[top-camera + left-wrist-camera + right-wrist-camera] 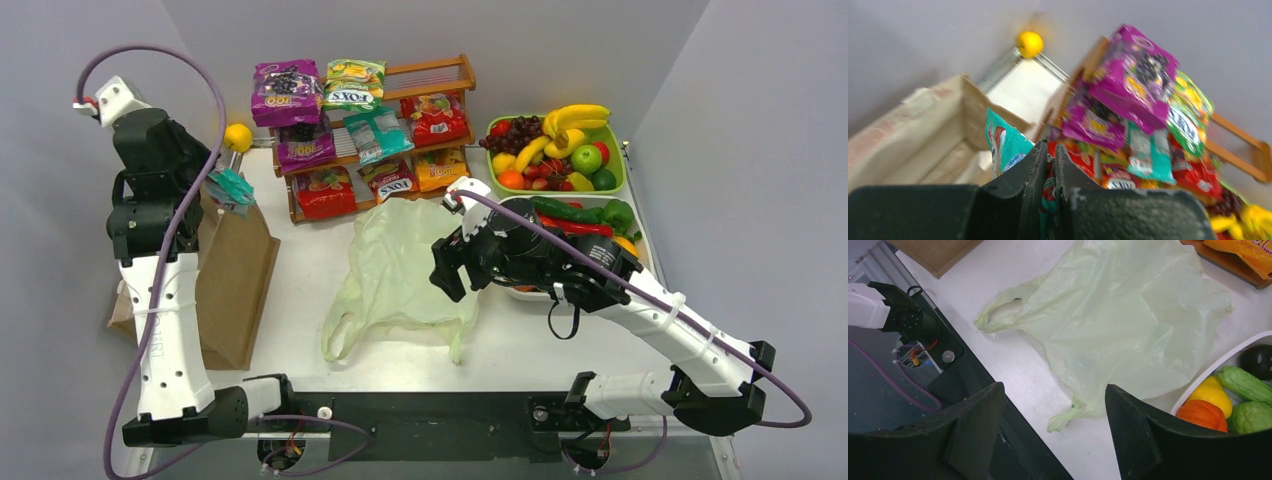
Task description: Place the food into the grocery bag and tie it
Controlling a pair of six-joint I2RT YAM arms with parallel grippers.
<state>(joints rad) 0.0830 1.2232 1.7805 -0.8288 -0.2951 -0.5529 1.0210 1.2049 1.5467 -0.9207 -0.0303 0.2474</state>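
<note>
The pale green grocery bag lies flat and crumpled mid-table, its two loop handles toward the near edge. My right gripper hovers open over the bag's right near corner; in the right wrist view the grocery bag fills the area above the right gripper, with one twisted handle between the fingers. My left gripper is raised at far left, shut on a teal snack packet, above the brown paper bag. More food sits as snack packets on a wooden rack and toy fruit in a tray.
A white tray of toy vegetables lies right beside the right gripper. A yellow ball sits at the back left. The brown paper bag stands open under the left gripper. The table's dark front edge runs near the bag handles.
</note>
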